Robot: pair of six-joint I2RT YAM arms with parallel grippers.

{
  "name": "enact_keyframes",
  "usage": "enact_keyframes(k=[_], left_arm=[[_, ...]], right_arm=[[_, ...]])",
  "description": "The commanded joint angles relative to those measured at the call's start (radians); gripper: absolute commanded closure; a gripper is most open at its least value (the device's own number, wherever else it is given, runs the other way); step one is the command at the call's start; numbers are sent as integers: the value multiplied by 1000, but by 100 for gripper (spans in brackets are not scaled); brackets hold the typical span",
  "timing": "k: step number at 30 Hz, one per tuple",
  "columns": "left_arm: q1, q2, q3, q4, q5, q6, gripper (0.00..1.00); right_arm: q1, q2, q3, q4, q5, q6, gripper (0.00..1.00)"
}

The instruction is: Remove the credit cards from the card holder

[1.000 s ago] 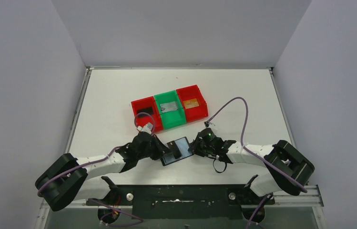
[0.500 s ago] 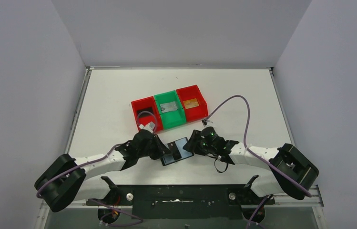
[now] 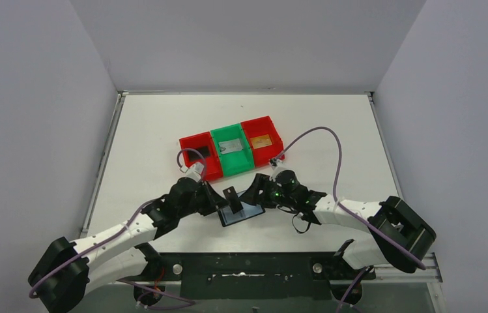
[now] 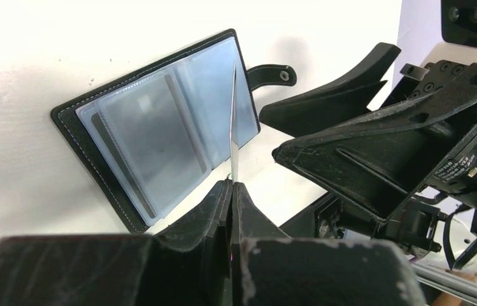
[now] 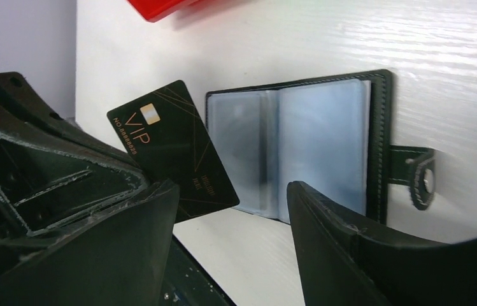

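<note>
The card holder (image 3: 246,212) lies open on the white table, its grey-blue plastic pockets (image 4: 159,127) facing up and its snap strap (image 5: 421,175) sticking out. My left gripper (image 4: 232,185) is shut on a black card with gold "VIP" lettering (image 5: 172,150). The card is held above the holder's back-left edge, clear of the pockets. It shows edge-on in the left wrist view (image 4: 234,121). My right gripper (image 5: 232,197) hovers open over the holder's right half, with nothing between its fingers. In the top view the two grippers (image 3: 218,203) (image 3: 257,191) face each other across the holder.
Three small bins stand in a row behind the holder: a red one (image 3: 200,156) with something dark inside, a green one (image 3: 232,151) with a grey card, and a red one (image 3: 262,143) with an orange card. A purple cable (image 3: 319,134) arcs over the right arm.
My right gripper has opened and let go of the holder's right side. My left gripper has drawn the black card up and out of the holder, moving back and left.
</note>
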Motion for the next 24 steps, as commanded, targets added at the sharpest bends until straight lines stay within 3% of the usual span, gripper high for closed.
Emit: enact_keyframes(k=[1, 11, 17, 24], left_arm=[[8, -77, 16, -8, -24, 60, 100], [9, -148, 36, 35, 52, 166, 100], [10, -177, 34, 94, 101, 192, 100], [10, -161, 23, 154, 154, 188, 100]], right_arm=[[-28, -20, 30, 174, -126, -30, 35], [-138, 37, 37, 342, -418, -13, 31], [-144, 70, 48, 384, -484, 3, 31], [-143, 113, 30, 565, -576, 90, 38]])
